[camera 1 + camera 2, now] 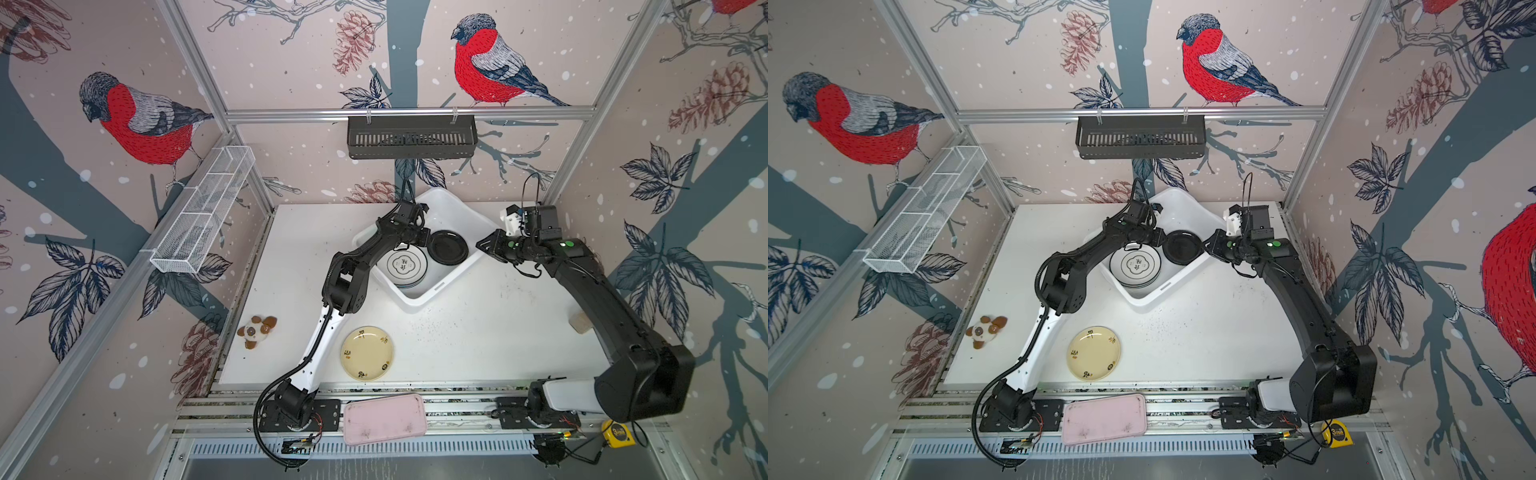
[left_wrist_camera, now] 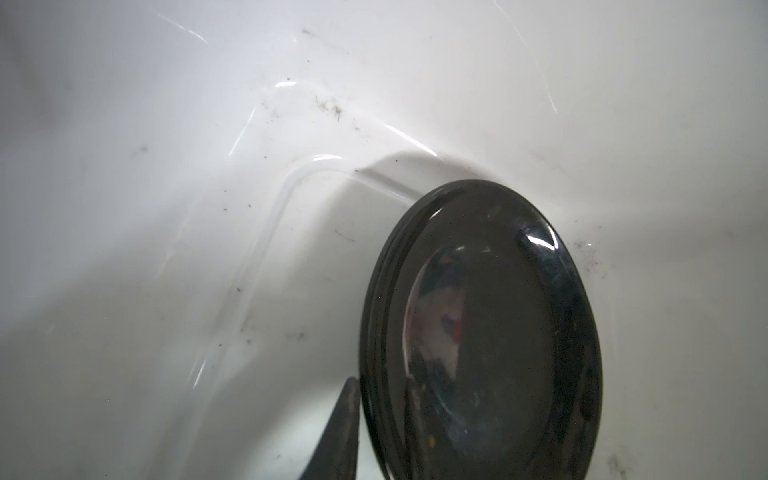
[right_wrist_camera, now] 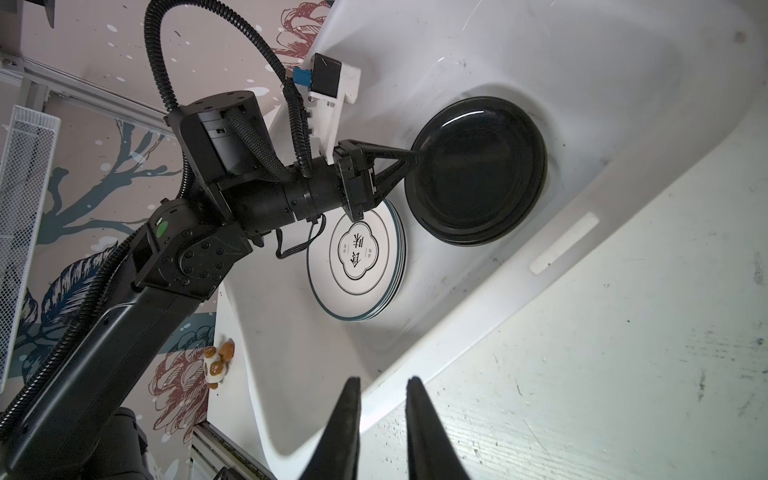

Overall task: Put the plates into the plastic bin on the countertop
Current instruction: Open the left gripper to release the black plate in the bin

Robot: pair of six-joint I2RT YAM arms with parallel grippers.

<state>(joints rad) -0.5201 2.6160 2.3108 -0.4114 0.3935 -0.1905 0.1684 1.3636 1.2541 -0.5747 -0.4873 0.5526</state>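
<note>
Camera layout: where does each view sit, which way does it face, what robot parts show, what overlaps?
Top views: stereo pair overhead, looking down on the countertop; left arm and right arm show.
Left wrist: on the left arm, looking into the plastic bin at the black plate; both fingers of the left claw show.
Right wrist: on the right arm, facing across the bin; right claw and left arm show.
Shared: every view has the black plate and bin.

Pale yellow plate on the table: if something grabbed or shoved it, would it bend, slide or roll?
The pale yellow plate holds a crisp round rim, so it is probably stiff when lifted. It lies flat on the smooth countertop, so a push would likely slide it rather than roll or tip it. Its low rim probably leaves little to grab.
</note>
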